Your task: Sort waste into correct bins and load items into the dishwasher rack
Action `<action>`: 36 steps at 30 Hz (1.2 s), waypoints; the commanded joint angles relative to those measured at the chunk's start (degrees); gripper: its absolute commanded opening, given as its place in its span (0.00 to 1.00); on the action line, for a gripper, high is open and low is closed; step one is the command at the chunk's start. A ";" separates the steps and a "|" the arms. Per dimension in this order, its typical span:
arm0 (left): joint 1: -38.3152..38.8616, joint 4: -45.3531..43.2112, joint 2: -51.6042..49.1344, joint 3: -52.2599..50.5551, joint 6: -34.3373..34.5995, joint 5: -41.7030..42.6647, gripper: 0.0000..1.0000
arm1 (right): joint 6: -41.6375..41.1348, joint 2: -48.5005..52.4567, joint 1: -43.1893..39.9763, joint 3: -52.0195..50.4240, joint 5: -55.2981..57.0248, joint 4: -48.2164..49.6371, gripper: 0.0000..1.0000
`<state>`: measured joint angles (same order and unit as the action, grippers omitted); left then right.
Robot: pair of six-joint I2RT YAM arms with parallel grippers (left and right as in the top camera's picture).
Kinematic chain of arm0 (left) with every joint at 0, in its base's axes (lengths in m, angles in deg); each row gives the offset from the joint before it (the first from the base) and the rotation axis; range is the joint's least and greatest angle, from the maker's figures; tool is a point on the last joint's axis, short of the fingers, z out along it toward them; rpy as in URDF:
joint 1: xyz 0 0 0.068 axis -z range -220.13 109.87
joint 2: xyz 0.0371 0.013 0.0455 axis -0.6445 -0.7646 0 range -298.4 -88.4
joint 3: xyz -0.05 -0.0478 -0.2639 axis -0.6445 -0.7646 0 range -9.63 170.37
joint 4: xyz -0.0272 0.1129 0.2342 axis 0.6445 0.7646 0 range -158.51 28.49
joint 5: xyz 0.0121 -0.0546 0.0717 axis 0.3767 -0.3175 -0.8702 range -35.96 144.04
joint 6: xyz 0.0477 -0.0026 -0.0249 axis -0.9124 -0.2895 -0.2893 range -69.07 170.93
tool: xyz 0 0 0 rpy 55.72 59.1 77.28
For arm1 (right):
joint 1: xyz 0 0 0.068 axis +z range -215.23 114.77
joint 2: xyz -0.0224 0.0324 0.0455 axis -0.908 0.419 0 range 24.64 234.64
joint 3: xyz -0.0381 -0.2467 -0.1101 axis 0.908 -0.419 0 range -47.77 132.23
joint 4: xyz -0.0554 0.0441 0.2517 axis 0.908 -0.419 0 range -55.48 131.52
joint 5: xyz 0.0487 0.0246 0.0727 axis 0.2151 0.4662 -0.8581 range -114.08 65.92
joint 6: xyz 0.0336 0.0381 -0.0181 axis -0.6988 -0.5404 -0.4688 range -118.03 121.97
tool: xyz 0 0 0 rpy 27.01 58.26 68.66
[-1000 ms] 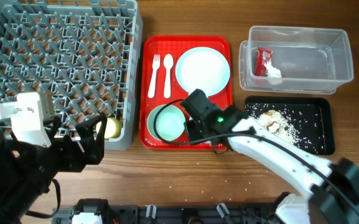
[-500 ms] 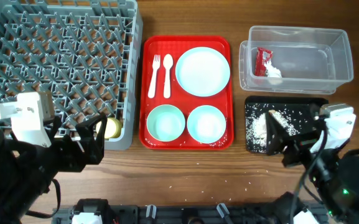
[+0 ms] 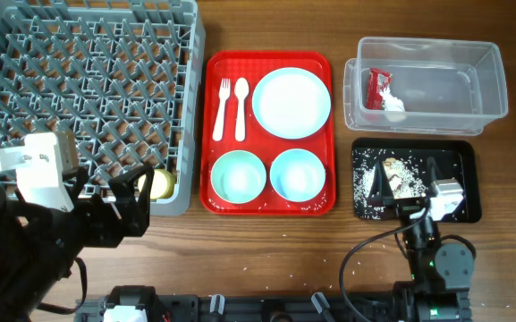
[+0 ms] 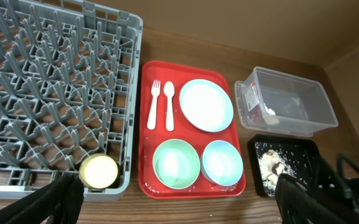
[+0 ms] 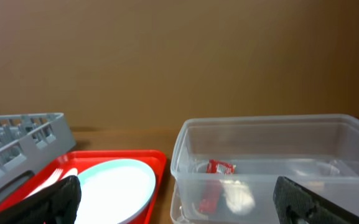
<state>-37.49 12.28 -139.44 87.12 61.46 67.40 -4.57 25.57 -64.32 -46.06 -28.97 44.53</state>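
Black tray (image 3: 460,156) partly hidden under right gripper (image 3: 407,172).

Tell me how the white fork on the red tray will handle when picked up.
The fork looks thin and plastic: probably light, slightly bendy. Lying flat on the red tray, it may slide rather than lift. The spoon close beside it could get nudged.

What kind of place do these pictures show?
Probably a robot test bench staged as a dish-clearing station: a wooden table, a grey dishwasher rack, a red serving tray, and a clear waste tub.
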 commanded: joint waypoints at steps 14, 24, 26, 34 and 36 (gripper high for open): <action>0.11 0.09 0.00 0.44 -0.48 3.52 1.00 | -1.11 0.37 -0.24 -1.42 -0.94 -2.64 1.00; 4.59 8.61 -18.71 -9.27 9.09 -3.21 0.70 | -1.11 0.37 -0.24 -1.42 -0.92 -2.64 1.00; 7.48 6.60 -18.99 -14.43 12.87 -8.28 0.69 | -1.14 0.37 -0.24 -1.42 -0.92 -2.64 1.00; 23.89 -4.37 -11.63 -28.94 24.90 -14.60 0.69 | -1.11 0.37 -0.24 -1.42 -0.94 -2.64 1.00; 25.79 -4.94 -11.63 -28.94 25.66 -14.58 0.68 | -1.11 0.37 -0.24 -1.42 -0.94 -2.64 1.00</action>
<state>-13.23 7.67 -151.49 58.68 84.82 54.40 -4.83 25.92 -64.32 -47.41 -29.08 41.77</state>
